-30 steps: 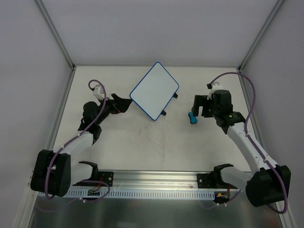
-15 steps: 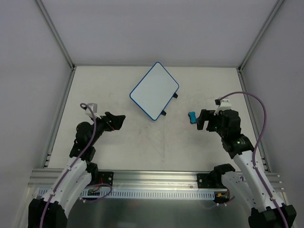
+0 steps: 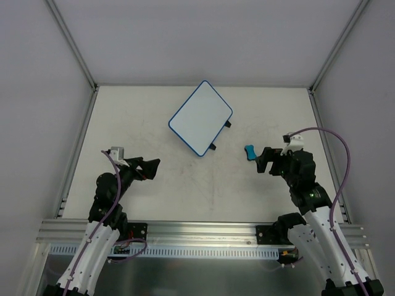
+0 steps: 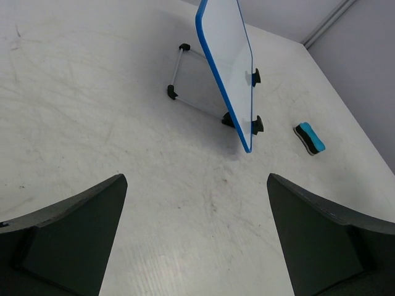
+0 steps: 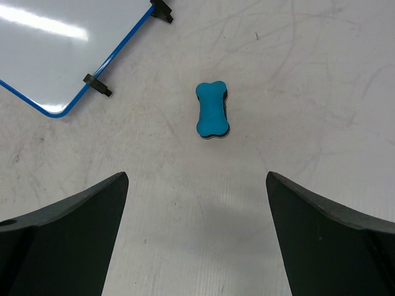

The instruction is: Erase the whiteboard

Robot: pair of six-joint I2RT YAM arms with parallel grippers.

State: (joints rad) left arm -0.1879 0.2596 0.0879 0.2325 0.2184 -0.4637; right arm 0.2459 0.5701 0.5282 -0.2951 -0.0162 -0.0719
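**Item 1.** Small flat rectangular whiteboard point(image 3: 201, 118), white face, thin blue rim, rounded corners, two black tabs on one edge.
- Place: far middle of the pale scuffed table point(image 3: 185, 191), turned cornerwise.
- Attitude: my left wrist view shows it tilted up on a thin wire prop point(image 4: 176, 74) with black feet.
- Face: blank in every view; I find no marks.
- Change: none over the last second.

**Item 2.** Small bone-shaped blue eraser point(image 3: 250, 151) with a black lower layer.
- Place: flat on the table, just right of the whiteboard's tabbed edge and apart from it.
- Change: a second ago it sat at my right fingertips. Now it lies alone with nothing touching it.

**Item 3.** My right gripper point(image 3: 264, 159).
- State: fingers spread wide, holding nothing.
- Change: it has drawn back from the eraser toward my base. It now sits right of the whiteboard and nearer to me.

**Item 4.** My left gripper point(image 3: 148, 166).
- State: fingers wide apart, empty.
- Change: a second ago it was close by the whiteboard's left corner. Now it is pulled well clear, to the near left of the board.

**Assessment.** The board is clean, the eraser is set down and both arms are retreating. I judge the erasing finished, with only the return to rest remaining.
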